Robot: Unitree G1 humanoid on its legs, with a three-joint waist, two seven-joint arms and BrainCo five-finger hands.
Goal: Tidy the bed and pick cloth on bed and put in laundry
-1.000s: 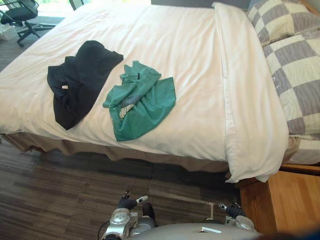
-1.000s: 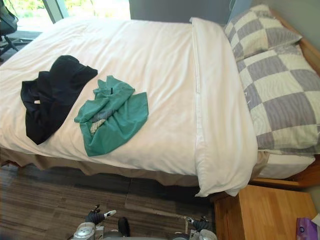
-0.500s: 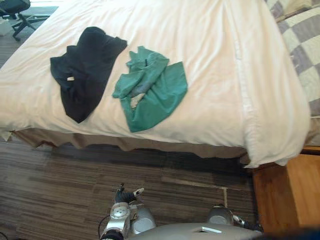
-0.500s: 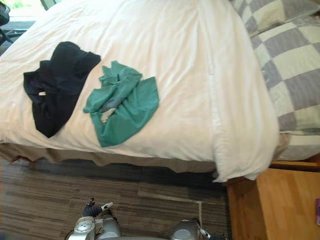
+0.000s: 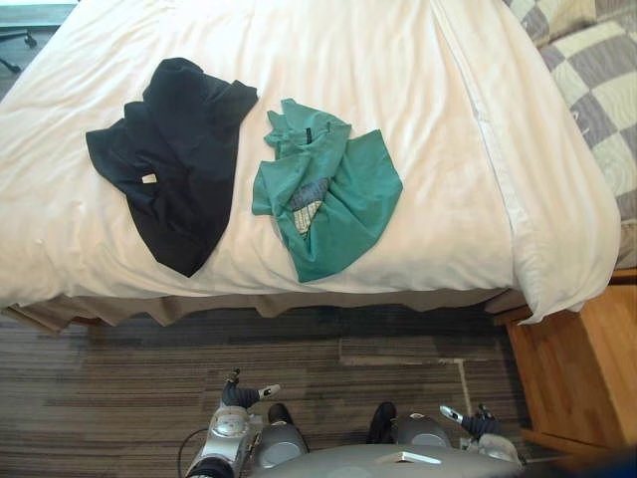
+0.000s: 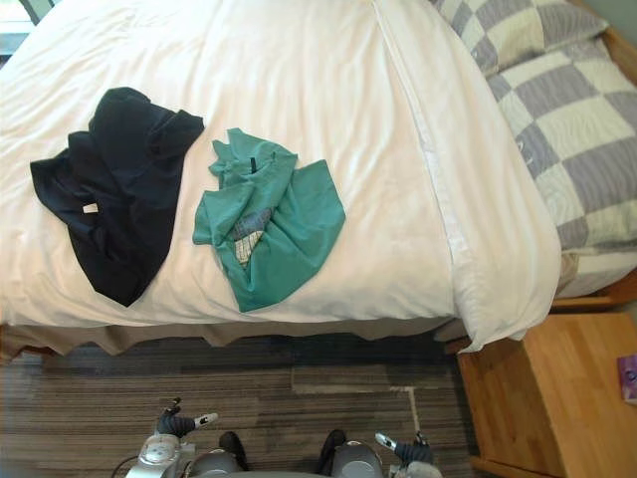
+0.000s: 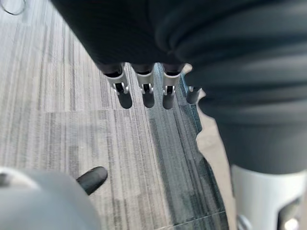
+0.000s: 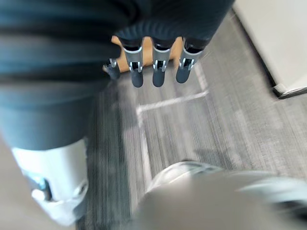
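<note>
Left eye view: clothes on the white duvet [image 5: 398,90].
Black garment [image 5: 174,154] left, green shirt [image 5: 333,204] right, each lying far-to-near, tip toward the near edge; left hand [image 7: 144,88] and right hand [image 8: 158,72] empty, fingers straight.

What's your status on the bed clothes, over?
Left robot hand and right robot hand open, empty, low over floor. Black garment and green garment side by side on white duvet, untouched. Wooden nightstand aside.
</note>
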